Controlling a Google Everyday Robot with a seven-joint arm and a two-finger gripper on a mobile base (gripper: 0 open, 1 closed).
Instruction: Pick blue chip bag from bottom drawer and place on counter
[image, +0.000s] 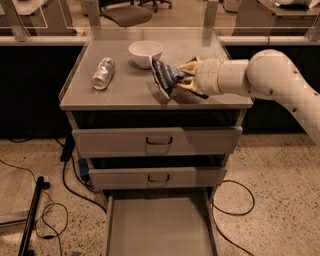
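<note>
Hand (186, 79) gripping blue chip bag (162, 78) over counter (125, 91), speckled floor (272, 175)

The one camera faces the cabinet front from above the counter (125, 94), tilted down at middling range, and spans counter to open bottom drawer (160, 227) and floor. At frame right, over the counter, the gripper (186, 81) seems clamped on the blue chip bag (162, 77).
</note>
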